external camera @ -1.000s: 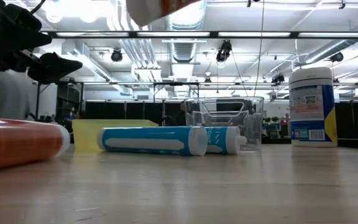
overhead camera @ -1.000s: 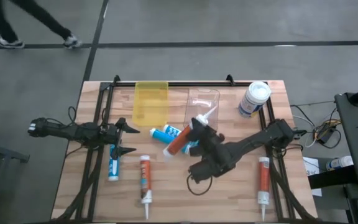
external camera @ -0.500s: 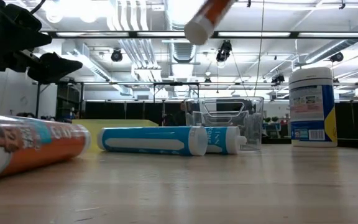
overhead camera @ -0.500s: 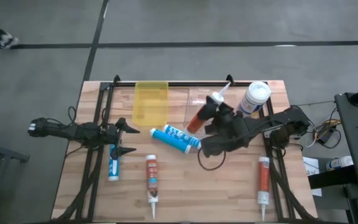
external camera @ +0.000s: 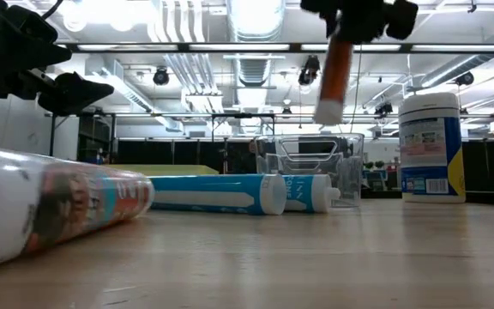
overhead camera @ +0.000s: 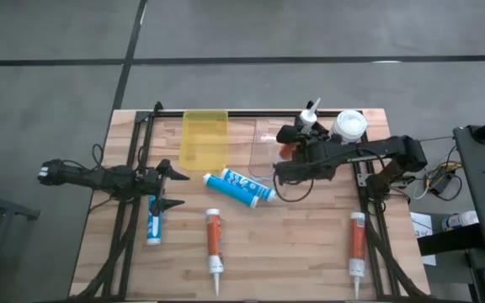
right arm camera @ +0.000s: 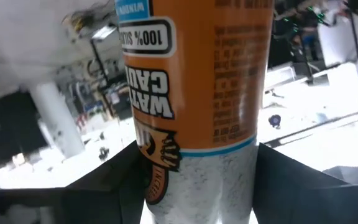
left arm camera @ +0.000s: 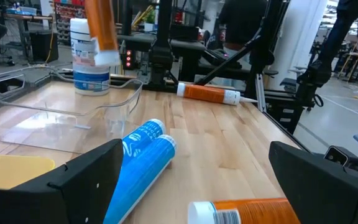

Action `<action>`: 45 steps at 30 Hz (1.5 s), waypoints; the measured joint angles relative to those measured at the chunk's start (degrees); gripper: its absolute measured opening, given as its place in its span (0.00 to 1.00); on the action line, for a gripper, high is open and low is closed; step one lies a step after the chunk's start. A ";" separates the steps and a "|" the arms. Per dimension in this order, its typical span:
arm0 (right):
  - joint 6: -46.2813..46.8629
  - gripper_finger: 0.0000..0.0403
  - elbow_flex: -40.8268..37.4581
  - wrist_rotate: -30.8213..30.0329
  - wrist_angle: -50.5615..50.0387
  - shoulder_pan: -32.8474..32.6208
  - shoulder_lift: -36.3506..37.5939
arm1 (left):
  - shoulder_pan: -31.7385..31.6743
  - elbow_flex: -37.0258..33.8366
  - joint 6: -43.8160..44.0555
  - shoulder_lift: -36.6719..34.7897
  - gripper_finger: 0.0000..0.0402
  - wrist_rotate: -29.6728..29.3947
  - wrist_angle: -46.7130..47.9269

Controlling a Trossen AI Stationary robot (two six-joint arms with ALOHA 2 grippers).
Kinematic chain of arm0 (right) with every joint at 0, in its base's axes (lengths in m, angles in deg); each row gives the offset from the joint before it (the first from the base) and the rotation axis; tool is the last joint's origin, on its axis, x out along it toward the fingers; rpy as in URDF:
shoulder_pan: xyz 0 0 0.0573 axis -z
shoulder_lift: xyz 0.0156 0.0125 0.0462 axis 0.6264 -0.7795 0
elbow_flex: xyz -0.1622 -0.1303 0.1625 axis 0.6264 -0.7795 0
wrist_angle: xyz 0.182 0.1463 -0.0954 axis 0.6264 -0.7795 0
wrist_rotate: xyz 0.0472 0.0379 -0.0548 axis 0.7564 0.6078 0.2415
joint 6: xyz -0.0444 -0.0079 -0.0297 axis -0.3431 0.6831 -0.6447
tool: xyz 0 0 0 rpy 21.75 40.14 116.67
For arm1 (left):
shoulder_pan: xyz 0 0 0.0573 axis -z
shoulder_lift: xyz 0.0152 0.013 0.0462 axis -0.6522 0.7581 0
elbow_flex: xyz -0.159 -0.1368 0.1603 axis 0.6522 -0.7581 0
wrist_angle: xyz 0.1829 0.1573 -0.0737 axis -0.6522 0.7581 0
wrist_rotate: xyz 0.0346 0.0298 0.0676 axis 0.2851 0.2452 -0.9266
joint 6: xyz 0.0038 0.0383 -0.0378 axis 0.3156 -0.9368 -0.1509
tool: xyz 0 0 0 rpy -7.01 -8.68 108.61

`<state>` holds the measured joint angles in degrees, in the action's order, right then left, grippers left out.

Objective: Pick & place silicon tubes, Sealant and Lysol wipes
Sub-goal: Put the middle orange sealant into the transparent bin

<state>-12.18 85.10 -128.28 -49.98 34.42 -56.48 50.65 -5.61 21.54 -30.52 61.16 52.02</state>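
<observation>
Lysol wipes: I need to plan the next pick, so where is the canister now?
In the high view the Lysol wipes stand upright at the table's far right corner, just right of the clear bin.

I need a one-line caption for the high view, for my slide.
Right gripper holds an orange sealant tube upright over the clear bin, beside the Lysol wipes; left gripper waits open.

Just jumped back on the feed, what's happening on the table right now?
The right gripper holds an orange sealant tube nearly upright above the clear bin, beside the Lysol wipes. The left gripper waits open near the table's left side, holding nothing. The yellow bin sits next to the clear one. On the table lie three blue tubes and two more orange tubes.
</observation>
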 joint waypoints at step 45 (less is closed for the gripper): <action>32.63 0.52 0.65 -2.58 12.65 13.05 -0.81 | 0.01 -0.09 0.01 0.00 0.99 0.01 -0.07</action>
<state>20.45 85.75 -130.86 -37.33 47.47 -57.30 50.66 -5.70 21.56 -30.52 61.16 51.96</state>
